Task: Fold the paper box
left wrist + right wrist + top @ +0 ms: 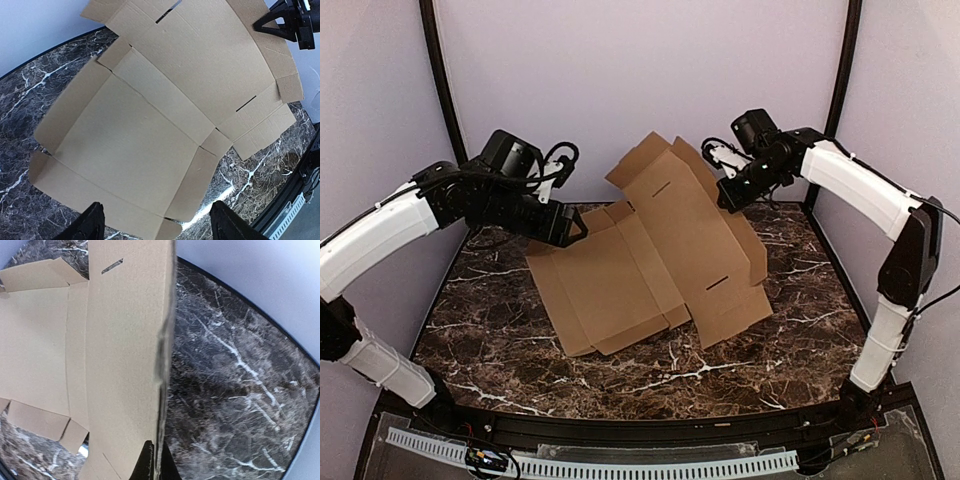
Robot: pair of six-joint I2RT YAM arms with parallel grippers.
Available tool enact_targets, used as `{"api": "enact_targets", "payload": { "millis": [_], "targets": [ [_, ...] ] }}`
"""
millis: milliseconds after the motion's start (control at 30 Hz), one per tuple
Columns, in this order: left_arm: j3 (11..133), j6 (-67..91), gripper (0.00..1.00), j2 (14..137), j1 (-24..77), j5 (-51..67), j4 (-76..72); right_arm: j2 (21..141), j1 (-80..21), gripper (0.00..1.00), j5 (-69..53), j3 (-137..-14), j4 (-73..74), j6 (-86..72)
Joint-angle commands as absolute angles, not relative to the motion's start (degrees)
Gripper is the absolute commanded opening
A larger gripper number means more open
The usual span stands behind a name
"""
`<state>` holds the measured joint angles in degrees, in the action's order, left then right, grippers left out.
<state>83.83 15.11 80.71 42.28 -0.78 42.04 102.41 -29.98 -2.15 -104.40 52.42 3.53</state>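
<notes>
1. Two arms reach in over a dark marble-patterned table (pixel 620 370), one from each side, with the paper box (pixel 660 250) between them.
2. The paper box is an unfolded brown cardboard sheet with creases, flaps and two thin slots (pixel 661 188). It sits around the middle of the table, toward the far side.
3. Its left half lies nearly flat on the marble, with narrow side flaps curling up a little along the edges.
4. Its right half is tilted up off the table, rising toward the back wall. The near right corner rests on the surface.
5. The right gripper (pixel 730 195) is at the high right edge of that raised panel. In the right wrist view its fingers (pixel 147 465) are pressed together on the cardboard's thin edge, pinching it, and the panel runs away from the camera on its left side.
6. The left gripper (pixel 578 228) hangs at the far left edge of the sheet. In the left wrist view its two dark fingertips (pixel 95 222) are spread wide apart with nothing between them, and the flat panel lies below them.
7. The left fingertips do not touch the cardboard.
</notes>
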Motion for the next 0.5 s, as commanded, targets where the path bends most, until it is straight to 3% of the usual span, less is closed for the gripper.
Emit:
{"api": "enact_targets", "payload": {
  "millis": [0, 167, 467],
  "targets": [
    [84.1, 14.0, 0.73, 77.2, 42.5, -5.4, 47.4, 104.8, -33.9, 0.0, 11.3, -108.0, 56.3, 18.8],
    [82.0, 15.6, 0.74, 74.8, 42.5, -5.1, 47.8, 110.4, -39.0, 0.0, 22.0, -112.9, 54.2, 32.4],
    [77.6, 18.4, 0.74, 70.7, 42.5, -4.5, 47.4, 114.0, -46.7, 0.0, 27.8, -112.7, 45.7, 46.4]
  ]
}}
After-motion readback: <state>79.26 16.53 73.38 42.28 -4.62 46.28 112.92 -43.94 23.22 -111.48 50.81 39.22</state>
